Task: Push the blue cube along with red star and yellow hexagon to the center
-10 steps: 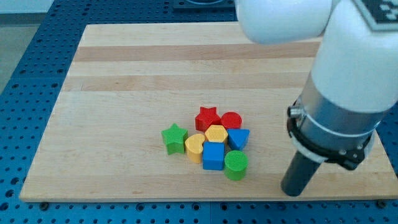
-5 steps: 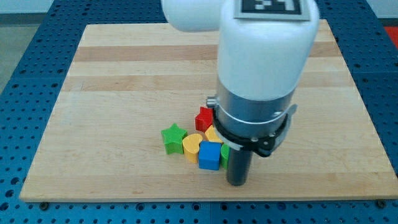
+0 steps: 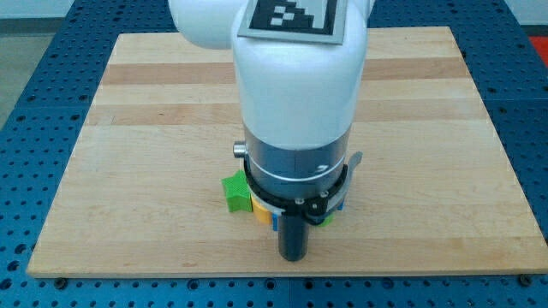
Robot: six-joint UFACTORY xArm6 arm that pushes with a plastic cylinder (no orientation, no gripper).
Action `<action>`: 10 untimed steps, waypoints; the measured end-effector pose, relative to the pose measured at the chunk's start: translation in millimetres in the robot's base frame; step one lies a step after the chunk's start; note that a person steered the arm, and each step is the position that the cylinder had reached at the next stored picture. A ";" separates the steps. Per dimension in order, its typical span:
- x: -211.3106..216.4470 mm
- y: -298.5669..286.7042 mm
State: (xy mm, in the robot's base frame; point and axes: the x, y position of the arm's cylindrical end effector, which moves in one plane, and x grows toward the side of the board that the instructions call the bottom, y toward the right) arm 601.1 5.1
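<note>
My tip (image 3: 294, 256) rests on the board near the view's bottom edge, just below the cluster of blocks. The arm's white and grey body hides most of the cluster, so the red star and yellow hexagon do not show. Only a sliver of the blue cube (image 3: 273, 221) peeks out just left of the rod, under a yellow block (image 3: 260, 209). The green star (image 3: 235, 190) shows at the cluster's left edge. Whether the tip touches the blue cube cannot be told.
A small piece of a green block (image 3: 326, 218) and a blue edge (image 3: 340, 204) show to the right of the rod. The wooden board (image 3: 128, 128) lies on a blue perforated table (image 3: 26, 128).
The arm has swept from the view's right to the left along the bottom edge. My tip now sits below the cluster's middle, and the arm body covers most blocks.
</note>
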 end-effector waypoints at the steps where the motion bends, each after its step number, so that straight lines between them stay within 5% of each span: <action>1: -18.0 0.0; 10: -152.4 -8.0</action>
